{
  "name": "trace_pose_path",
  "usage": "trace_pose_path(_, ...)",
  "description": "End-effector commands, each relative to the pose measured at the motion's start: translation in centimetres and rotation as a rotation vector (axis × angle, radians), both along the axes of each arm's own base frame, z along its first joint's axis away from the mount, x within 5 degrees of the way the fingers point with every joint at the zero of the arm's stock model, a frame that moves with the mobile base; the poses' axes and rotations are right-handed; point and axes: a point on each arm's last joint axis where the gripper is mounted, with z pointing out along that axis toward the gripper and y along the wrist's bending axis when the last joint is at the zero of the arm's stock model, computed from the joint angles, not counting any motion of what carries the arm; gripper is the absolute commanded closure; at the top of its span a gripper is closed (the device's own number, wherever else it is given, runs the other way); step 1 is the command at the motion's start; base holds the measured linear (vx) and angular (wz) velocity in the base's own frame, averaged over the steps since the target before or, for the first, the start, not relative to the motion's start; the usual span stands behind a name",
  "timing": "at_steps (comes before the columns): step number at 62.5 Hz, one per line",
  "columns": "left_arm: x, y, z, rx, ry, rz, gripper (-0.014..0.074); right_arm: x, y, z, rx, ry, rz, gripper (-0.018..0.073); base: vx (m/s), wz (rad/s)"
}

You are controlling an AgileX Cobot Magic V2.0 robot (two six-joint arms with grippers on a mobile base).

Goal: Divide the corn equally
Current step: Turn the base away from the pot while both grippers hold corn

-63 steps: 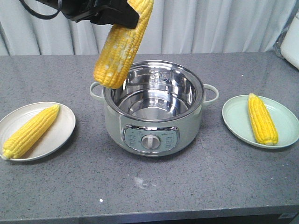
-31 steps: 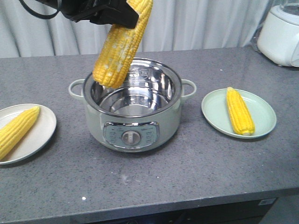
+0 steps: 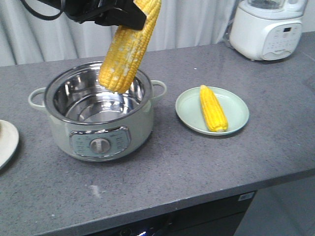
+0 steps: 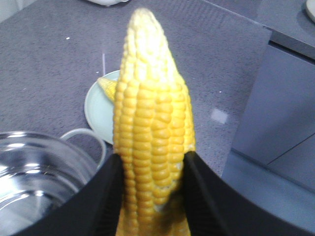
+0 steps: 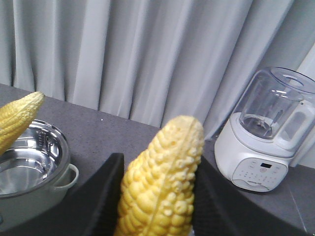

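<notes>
Corn in both grippers, mid-carry by the look of it. Found the left gripper [image 4: 152, 158] closed tight on a bright yellow kernelled cob [image 3: 125, 49], hung steeply tilted above the open pale green electric pot with a steel liner [image 3: 106, 130]. Found the right gripper [image 5: 158, 162] clamped on a second yellow cob [image 5: 165, 187], outside the front view. Noted a third tapered cob [image 3: 212, 108] lying lengthwise on the round pale green plate [image 3: 236, 115], right of the pot and apart from it on the grey speckled counter [image 3: 197, 167]. Glimpsed only a sliver of a white plate [image 3: 6, 140] at the left edge; could not tell its contents. Judged the step as delivery to the plates. Called for a firm squeeze throughout, a lift clear of the pot rim, a high carry to the right past the resting cob, and release only once kernels touched another plate.
</notes>
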Motion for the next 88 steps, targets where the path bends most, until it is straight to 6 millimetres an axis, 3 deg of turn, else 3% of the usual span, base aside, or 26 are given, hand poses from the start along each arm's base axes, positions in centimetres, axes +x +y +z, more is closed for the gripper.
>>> trace_pose_path(1,-1.64,0.57,2.78,-0.091,-0.093,0.006,0.0604,-0.51,-0.06,1.10,0.019,-0.093,-0.015,0.0561,-0.01,-0.25)
trace_pose_path(88,-1.64,0.57,2.78,-0.091,-0.093,0.006,0.0603,-0.51,-0.06,1.09,0.019,-0.092,-0.015,0.0561,-0.02,-0.26)
